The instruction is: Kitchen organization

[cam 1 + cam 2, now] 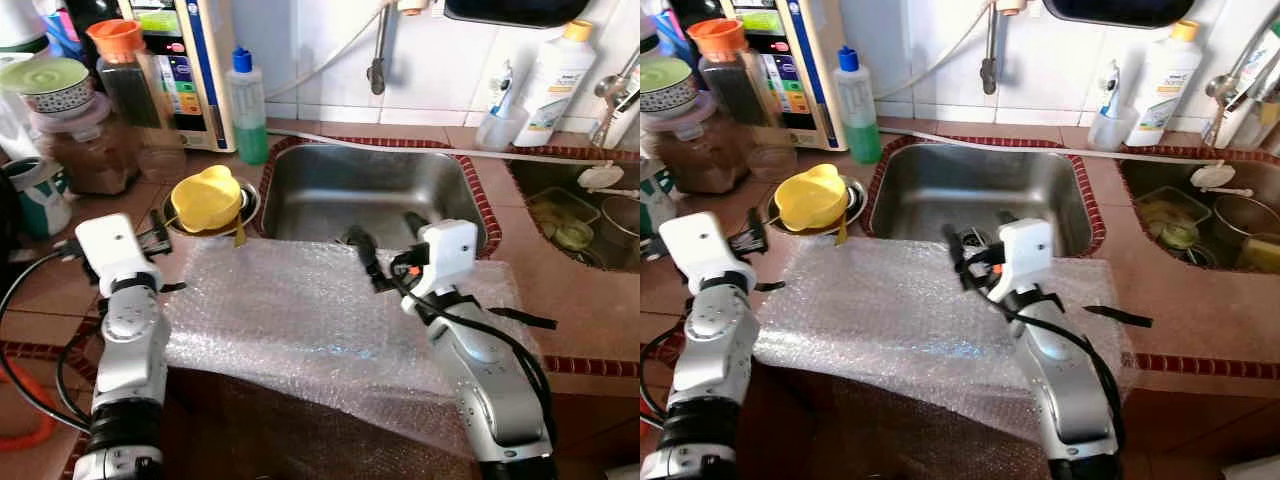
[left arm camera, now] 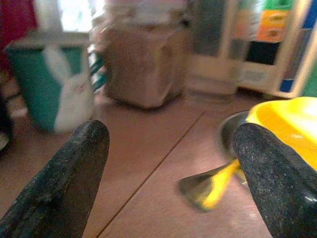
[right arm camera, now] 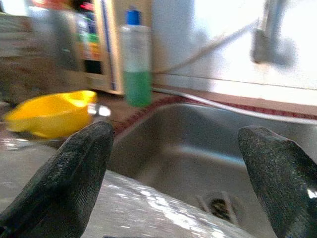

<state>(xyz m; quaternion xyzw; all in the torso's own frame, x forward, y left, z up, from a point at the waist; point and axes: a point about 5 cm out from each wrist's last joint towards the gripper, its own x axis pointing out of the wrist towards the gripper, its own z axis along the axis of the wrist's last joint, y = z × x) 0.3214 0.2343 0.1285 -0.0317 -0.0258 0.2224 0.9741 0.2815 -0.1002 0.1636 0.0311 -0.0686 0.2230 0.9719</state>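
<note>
Labels on the appliance (image 1: 185, 70) and white bottle (image 1: 556, 85) are too blurred to read.

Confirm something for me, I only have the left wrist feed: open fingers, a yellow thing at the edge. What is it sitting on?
Observer: The yellow container sits in a metal bowl on the counter, left of the sink.
Operator: Where's the other arm?
Observer: The right gripper is open, at the sink's near edge.
Operator: Anything under it?
Observer: A bubble wrap sheet covers the counter in front of the sink, under the right arm.
</note>
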